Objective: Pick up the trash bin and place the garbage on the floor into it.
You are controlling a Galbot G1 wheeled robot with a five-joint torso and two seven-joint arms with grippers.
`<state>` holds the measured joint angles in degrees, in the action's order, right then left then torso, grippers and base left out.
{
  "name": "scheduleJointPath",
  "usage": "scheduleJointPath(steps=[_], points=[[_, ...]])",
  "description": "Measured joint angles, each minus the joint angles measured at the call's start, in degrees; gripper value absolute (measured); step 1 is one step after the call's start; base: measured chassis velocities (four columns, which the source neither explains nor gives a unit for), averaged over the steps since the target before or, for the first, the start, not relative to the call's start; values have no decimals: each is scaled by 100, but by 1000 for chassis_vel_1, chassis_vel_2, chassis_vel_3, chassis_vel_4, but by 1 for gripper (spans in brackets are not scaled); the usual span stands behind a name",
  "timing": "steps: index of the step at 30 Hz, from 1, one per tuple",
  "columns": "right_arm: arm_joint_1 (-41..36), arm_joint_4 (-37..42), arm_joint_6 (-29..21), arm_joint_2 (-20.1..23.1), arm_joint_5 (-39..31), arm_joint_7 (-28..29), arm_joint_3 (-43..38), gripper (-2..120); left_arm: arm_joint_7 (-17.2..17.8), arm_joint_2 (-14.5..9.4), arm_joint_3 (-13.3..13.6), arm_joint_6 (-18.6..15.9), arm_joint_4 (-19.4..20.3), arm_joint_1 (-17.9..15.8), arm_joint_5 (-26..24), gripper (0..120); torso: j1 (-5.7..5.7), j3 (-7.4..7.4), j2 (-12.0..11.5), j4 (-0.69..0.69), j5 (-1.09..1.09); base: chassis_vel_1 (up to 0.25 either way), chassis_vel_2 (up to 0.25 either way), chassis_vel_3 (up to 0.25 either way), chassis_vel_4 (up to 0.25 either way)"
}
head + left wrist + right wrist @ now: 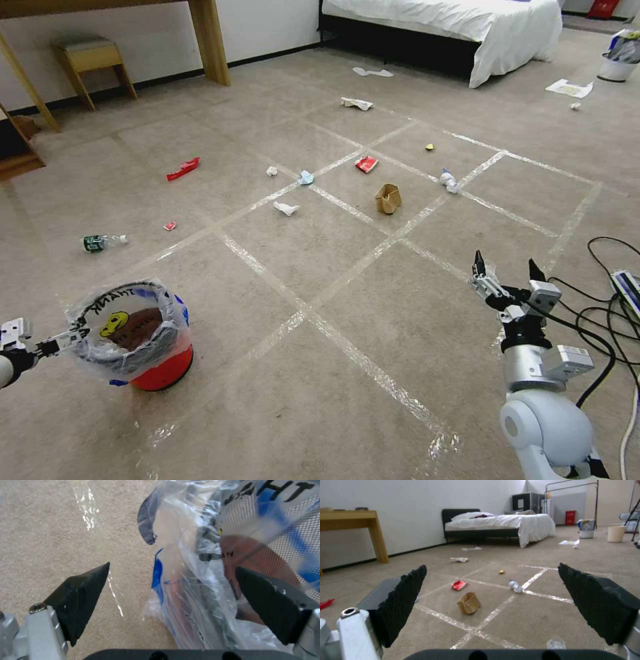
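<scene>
**Left claw lines up on the bin rim**

The red bin (160,370) stands on the carpet (333,400), well short of the brown paper bag (388,198). The left claw (63,341) is at the bin's rim, fingers spread wide; in its wrist view 1 finger (270,602) sits inside the plastic liner (186,585), the other outside, nothing gripped yet. To lift cleanly it should pinch rim and liner together, since liner alone would likely slip or tear. The right claw (505,269) hangs wide open and empty, nearer the bag than the bin is.

The liner's folds blur the rim, and contact is hard to judge.
</scene>
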<state>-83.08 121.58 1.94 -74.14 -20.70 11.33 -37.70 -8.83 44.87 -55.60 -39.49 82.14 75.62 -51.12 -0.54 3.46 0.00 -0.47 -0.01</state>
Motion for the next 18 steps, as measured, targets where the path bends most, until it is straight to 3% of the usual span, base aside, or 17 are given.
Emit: scheduleJointPath(steps=[18], points=[[-21, 10, -4, 94, -74, 17, -94, 100, -63, 181, 323, -2, -591, -587, 8, 99, 1, 0, 0, 0, 0, 0, 0, 0, 0]])
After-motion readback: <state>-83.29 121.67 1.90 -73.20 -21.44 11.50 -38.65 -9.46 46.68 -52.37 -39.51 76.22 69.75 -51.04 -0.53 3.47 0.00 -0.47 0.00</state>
